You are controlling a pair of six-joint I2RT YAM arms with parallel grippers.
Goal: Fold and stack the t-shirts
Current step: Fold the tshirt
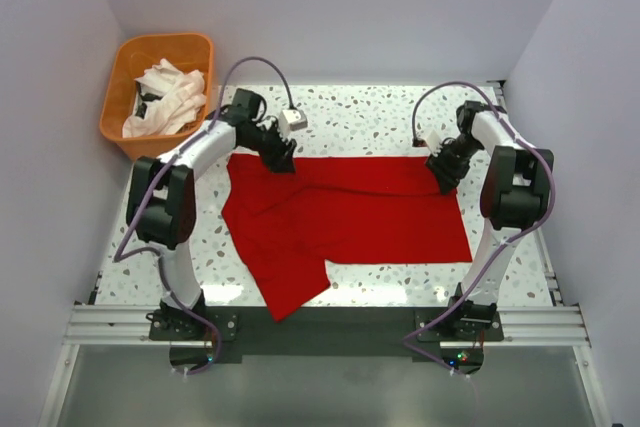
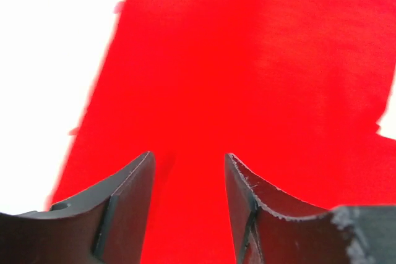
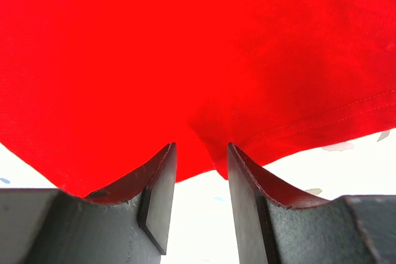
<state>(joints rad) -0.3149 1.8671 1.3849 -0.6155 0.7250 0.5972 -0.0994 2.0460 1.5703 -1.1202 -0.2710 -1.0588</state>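
Left gripper (image 2: pixel 189 156) and right gripper (image 3: pixel 201 146) stand parted over the red shirt (image 1: pixel 350 212), clasping nothing. The white shirts (image 1: pixel 165 97) in the basket (image 1: pixel 112 112) are too tangled to count.

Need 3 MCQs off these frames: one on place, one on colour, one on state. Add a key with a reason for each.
1. Where does the orange basket sit in the top view?
A) far left
B) near right
C) on the shirt

2. What colour is the t-shirt spread on the table?
A) white
B) blue
C) red

3. How do the jaws of the left gripper stand?
A) pressed shut
B) apart
C) out of view

Key:
1 A: it sits in the upper left corner, holding white shirts.
2 C: red cloth fills both wrist views.
3 B: the left wrist view shows a gap between them, with red cloth behind.
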